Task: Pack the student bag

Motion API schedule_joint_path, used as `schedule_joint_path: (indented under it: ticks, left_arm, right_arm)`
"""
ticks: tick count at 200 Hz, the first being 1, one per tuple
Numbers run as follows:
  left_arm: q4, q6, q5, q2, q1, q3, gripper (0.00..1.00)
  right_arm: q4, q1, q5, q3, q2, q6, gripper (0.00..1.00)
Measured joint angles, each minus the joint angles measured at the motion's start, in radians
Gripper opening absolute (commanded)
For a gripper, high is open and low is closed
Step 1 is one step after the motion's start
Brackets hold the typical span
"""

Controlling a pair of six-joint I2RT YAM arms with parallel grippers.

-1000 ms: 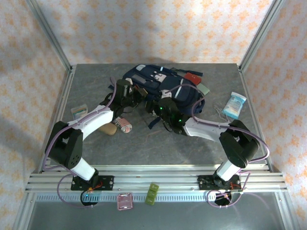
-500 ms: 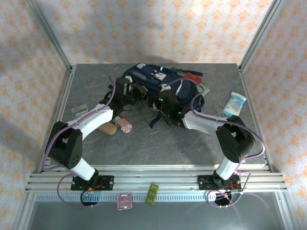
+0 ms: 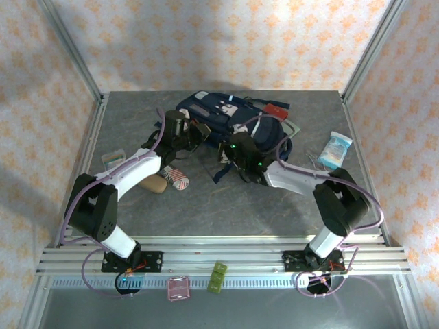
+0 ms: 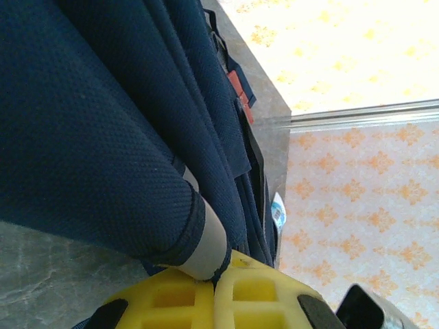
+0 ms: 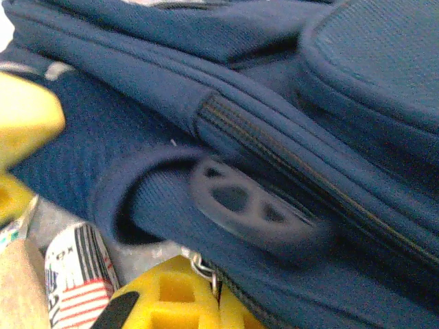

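Well, the bag (image 3: 223, 113) lies at the far middle of the table (image 3: 226, 205); my left gripper (image 4: 214, 277) is pressed together on a fold of its white-striped edge; my right gripper (image 5: 206, 291) is closed low on its side, on what I take for a zip pull (image 5: 206, 269); I judge this the opening step; next I must draw the zip along while the left anchors the fabric; a tissue pack (image 3: 335, 151) waits to the right.

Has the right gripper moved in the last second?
Yes. The right gripper has shifted a little to the right, along the bag's near edge, and closed.
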Motion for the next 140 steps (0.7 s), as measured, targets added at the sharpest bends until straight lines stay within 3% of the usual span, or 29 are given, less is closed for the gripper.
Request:
schedule_joint_path:
  ticks: [50, 88, 140]
  left_arm:
    - [-0.002, 0.08, -0.014, 0.0, 0.01, -0.067, 0.0]
    - [-0.005, 0.143, -0.02, 0.0, 0.055, -0.129, 0.0]
    - [-0.018, 0.246, -0.022, 0.027, 0.113, -0.107, 0.0]
  right_arm:
    - [-0.098, -0.034, -0.009, -0.204, -0.177, 0.009, 0.0]
    - [-0.195, -0.125, -0.006, -0.347, -0.333, 0.015, 0.0]
    - [-0.25, -0.135, 0.004, -0.38, -0.412, -0.023, 0.0]
